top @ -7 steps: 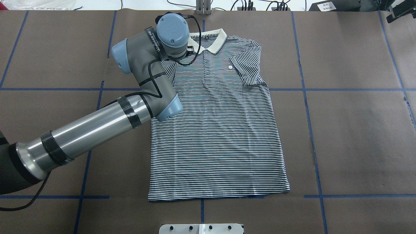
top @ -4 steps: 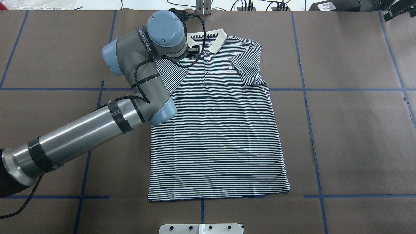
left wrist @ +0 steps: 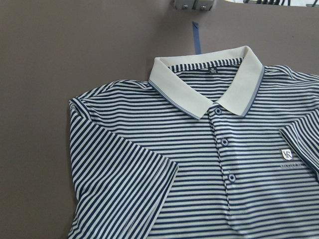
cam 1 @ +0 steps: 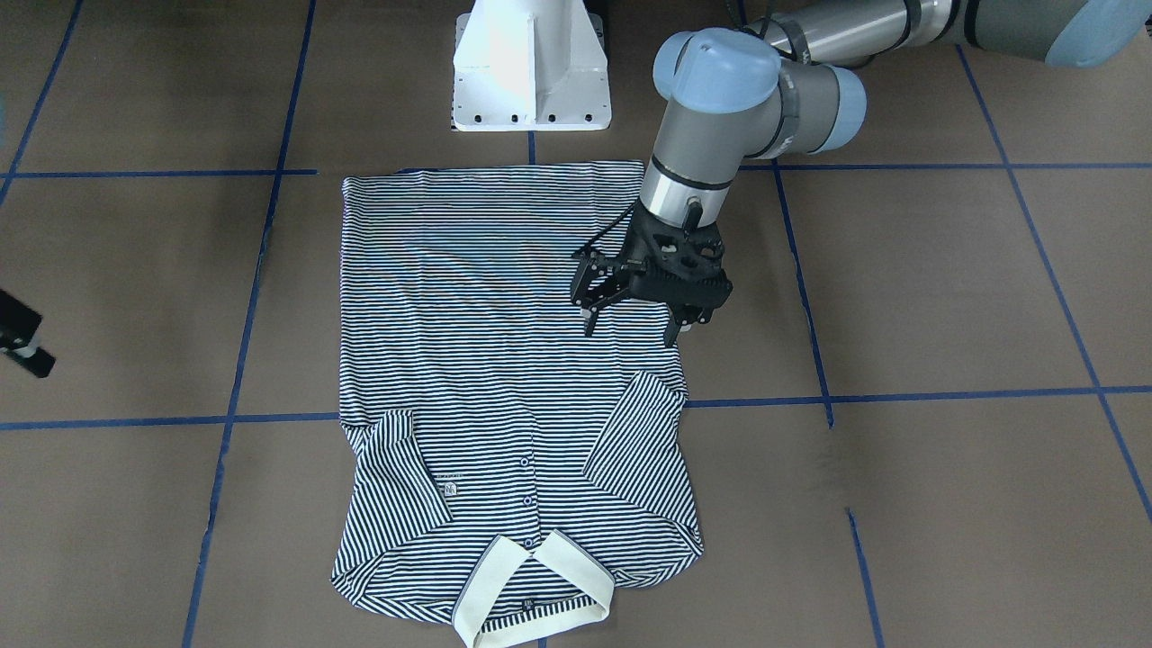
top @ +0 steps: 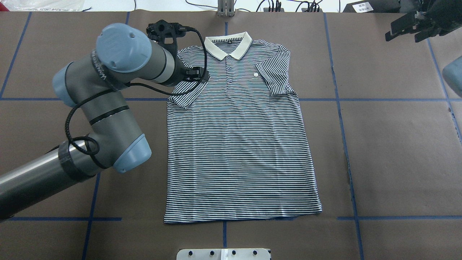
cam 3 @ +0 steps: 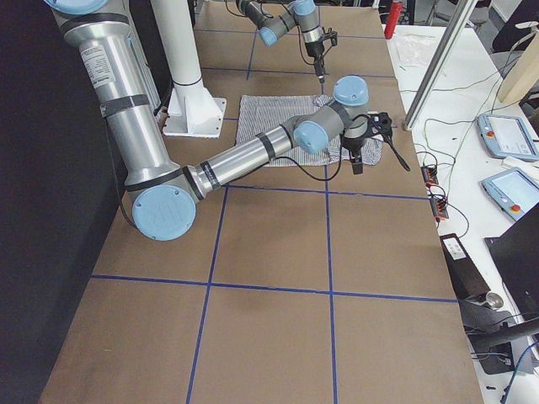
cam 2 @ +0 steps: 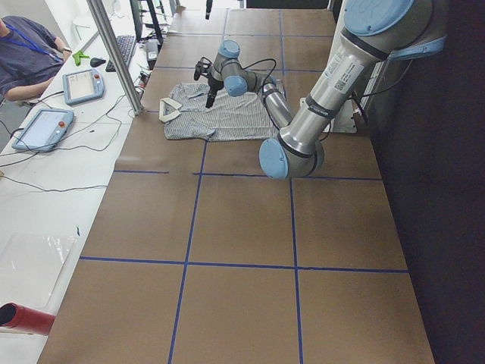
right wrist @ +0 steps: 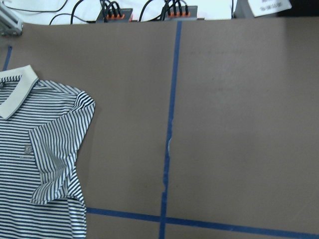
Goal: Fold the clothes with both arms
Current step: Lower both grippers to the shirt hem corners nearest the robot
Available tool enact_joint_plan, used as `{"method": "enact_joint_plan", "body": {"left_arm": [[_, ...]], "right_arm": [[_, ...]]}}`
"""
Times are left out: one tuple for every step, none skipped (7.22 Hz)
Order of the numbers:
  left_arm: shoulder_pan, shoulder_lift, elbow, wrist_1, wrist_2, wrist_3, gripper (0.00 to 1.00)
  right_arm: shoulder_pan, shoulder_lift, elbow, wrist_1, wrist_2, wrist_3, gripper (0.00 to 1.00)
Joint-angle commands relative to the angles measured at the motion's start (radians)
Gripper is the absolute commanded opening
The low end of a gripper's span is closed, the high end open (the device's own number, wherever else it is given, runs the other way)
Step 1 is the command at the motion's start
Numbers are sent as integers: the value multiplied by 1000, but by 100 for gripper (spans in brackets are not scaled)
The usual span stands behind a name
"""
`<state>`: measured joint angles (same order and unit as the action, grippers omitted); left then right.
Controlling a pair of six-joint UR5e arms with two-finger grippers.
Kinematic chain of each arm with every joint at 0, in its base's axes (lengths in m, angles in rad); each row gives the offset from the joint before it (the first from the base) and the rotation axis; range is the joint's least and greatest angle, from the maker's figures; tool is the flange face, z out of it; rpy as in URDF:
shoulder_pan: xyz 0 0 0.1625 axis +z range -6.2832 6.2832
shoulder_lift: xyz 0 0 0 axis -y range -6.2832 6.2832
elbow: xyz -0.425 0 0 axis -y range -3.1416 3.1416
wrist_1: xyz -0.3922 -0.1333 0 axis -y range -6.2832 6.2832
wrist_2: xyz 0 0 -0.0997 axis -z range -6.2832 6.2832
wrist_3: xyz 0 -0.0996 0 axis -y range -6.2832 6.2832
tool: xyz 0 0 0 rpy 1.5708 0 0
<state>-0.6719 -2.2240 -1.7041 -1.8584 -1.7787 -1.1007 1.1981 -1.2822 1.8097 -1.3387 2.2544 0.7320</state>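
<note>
The striped polo shirt (top: 242, 144) lies flat, face up, with its cream collar (top: 227, 45) at the far edge. Both short sleeves are folded inward onto the chest, one sleeve (top: 186, 95) on the robot's left and the other sleeve (top: 276, 74) on its right. My left gripper (cam 1: 630, 328) hangs open and empty above the shirt's left edge, beside the folded sleeve. The left wrist view looks down on the collar (left wrist: 204, 87) and buttons. My right gripper (top: 406, 34) hovers open off the shirt at the far right, its wrist view catching the shirt's right sleeve (right wrist: 55, 149).
The brown table cover carries blue tape lines (top: 339, 108). The white pedestal base (cam 1: 531, 72) stands at the near edge behind the hem. Cables and a metal post (top: 225, 9) line the far edge. A person (cam 2: 30, 61) sits at a side desk with tablets (cam 2: 83, 85).
The left arm has pulled back from over the collar toward the robot's left, uncovering the left sleeve folded on the chest. The right gripper has come further into view at the far right.
</note>
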Motion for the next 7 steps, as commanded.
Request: {"method": "enact_joint_plan", "body": {"left_arm": [[81,125,-170,-4,-7,-8,100],[134,182,-225,-2,2,-37,100],[199,245,-268,-4,60,-159,100],[274,259,-293,1,109,-186,100],[326,279,-296,1,113,-264,100],[363,302,-296,1,122,-287,100],[403,338,-296,2,128,-329,94]], "right_arm": [[-252,-129,239,-2,-186,311,100],[-369,-193,316,-2,-240,417,100],[-519,-247,382,0,-372,541,100],[-669,-271,410,1,-515,658,99],[-807,-272,411,1,-644,758,98],[-890,-272,413,1,-741,811,98],[-908,-272,418,1,-748,814,99]]}}
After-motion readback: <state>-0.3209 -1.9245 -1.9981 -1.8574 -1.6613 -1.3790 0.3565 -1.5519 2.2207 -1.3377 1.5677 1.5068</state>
